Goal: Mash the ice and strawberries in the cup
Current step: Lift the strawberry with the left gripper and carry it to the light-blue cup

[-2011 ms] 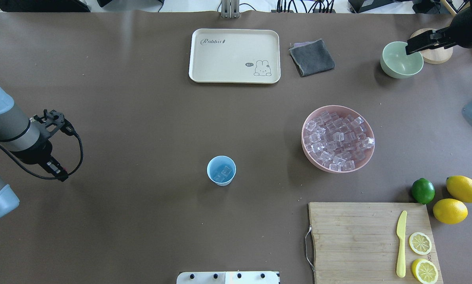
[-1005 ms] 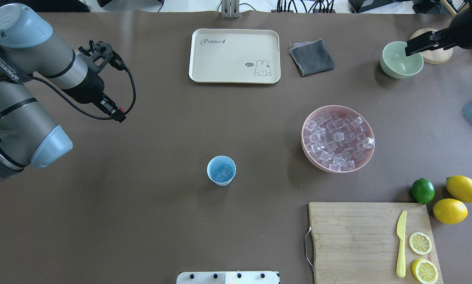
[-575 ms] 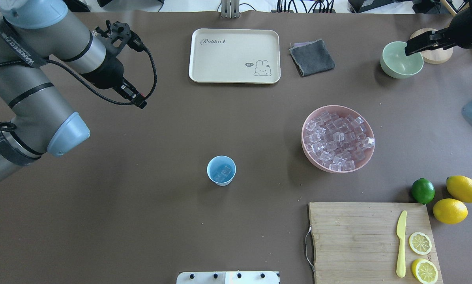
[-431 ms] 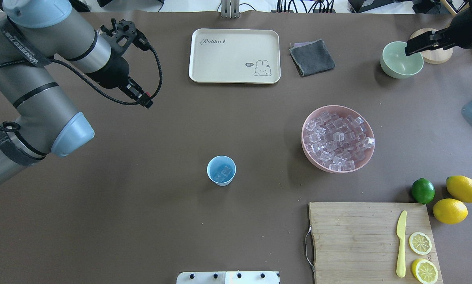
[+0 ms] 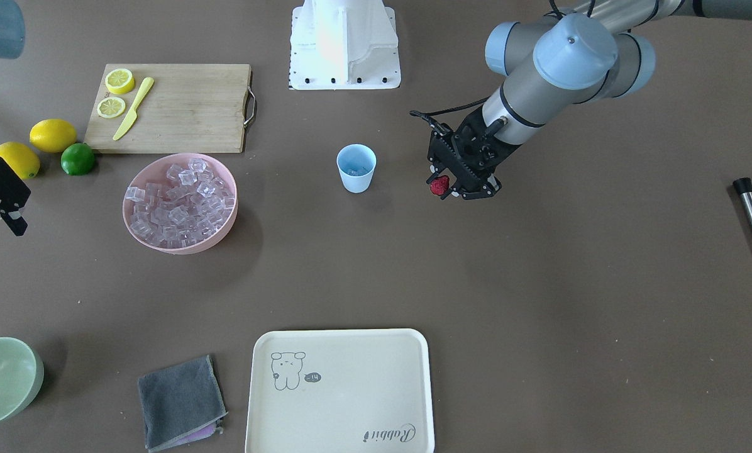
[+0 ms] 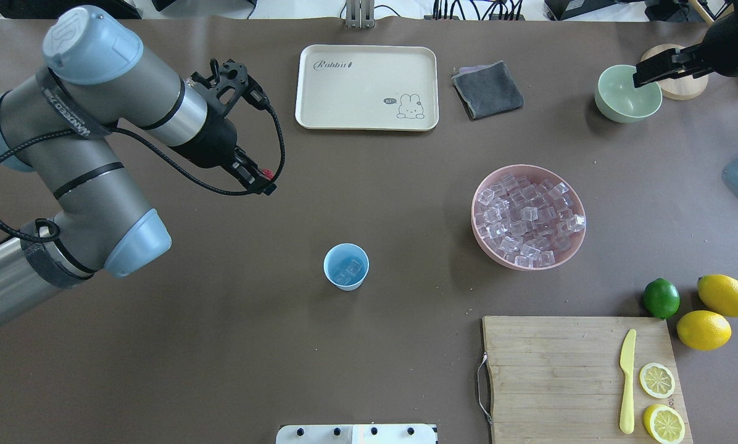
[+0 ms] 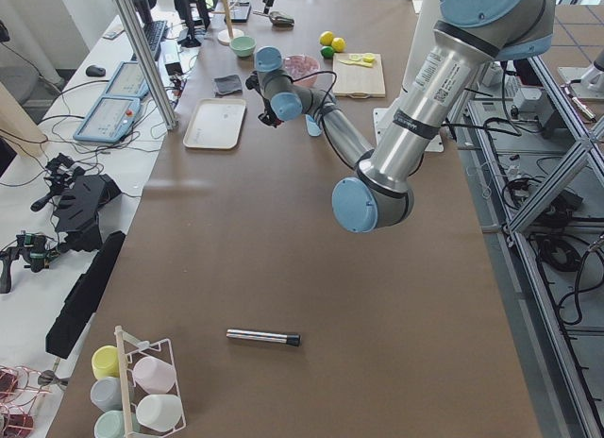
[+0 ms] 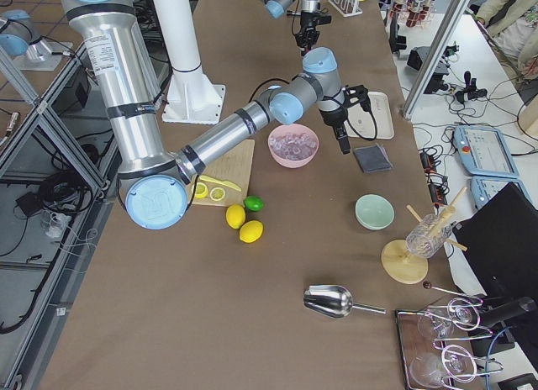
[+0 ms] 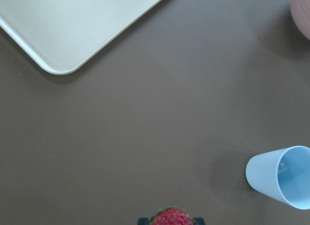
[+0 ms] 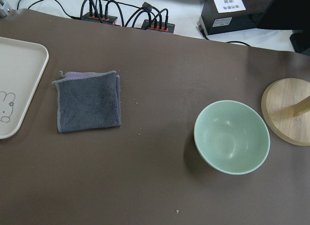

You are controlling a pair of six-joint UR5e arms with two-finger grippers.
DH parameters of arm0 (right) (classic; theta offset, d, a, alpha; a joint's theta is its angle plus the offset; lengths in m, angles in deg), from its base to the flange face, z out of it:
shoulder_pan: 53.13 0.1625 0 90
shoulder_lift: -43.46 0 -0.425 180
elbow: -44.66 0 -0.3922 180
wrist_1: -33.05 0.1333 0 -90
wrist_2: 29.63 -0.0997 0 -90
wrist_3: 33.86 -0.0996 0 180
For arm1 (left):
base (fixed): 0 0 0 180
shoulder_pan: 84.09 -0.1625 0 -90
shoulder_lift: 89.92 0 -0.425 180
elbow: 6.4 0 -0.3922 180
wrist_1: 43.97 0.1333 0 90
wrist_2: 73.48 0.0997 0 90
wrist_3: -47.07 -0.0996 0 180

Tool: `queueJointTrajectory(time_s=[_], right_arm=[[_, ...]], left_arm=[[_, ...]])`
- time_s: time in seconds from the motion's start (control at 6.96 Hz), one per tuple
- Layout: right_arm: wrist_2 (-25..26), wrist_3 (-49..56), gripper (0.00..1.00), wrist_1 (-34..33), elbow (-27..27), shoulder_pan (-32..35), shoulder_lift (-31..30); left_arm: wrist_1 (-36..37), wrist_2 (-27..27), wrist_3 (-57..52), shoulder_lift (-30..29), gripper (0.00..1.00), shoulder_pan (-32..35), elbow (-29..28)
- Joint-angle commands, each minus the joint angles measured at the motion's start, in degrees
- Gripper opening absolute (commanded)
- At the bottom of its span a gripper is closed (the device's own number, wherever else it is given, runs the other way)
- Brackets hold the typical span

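Strawberry (image 5: 439,185) is pinched in left pincer (image 5: 444,187), held clear of counter (image 5: 539,283) near cup (image 5: 356,167), for dropping onto ice (image 6: 348,270) inside. Right pincer (image 6: 639,76) hovers beside green bowl (image 6: 616,103), out of the way; whether it is spread cannot be told.

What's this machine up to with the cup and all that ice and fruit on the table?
It is putting together a cup of ice and strawberry to mash. The left arm's gripper holds a small red strawberry in the air beside the blue cup, not over it. The cup has a few ice cubes in it, and the berry is not in yet. The right gripper hangs beside a pale green bowl at the table's far corner, away from the cup.
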Motion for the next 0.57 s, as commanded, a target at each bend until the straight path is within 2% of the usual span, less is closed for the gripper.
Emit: queueJointTrajectory(time_s=[0.0,0.14,0.43], right_arm=[[-0.04,-0.01,1.0,0.0,-0.07,0.03,0.0],[-0.04,-0.01,1.0,0.0,-0.07,-0.05,0.0],[-0.04,0.08,1.0,0.0,-0.25,0.03,0.0]], left_arm=[[-6.33,0.27,3.54,-0.26,0.0,-3.85,-0.65],[-8.0,0.44,3.46,-0.35,0.0,-5.26,-1.34],[-16.67,0.53,3.54,-0.53,0.0,-7.55,-5.46]])
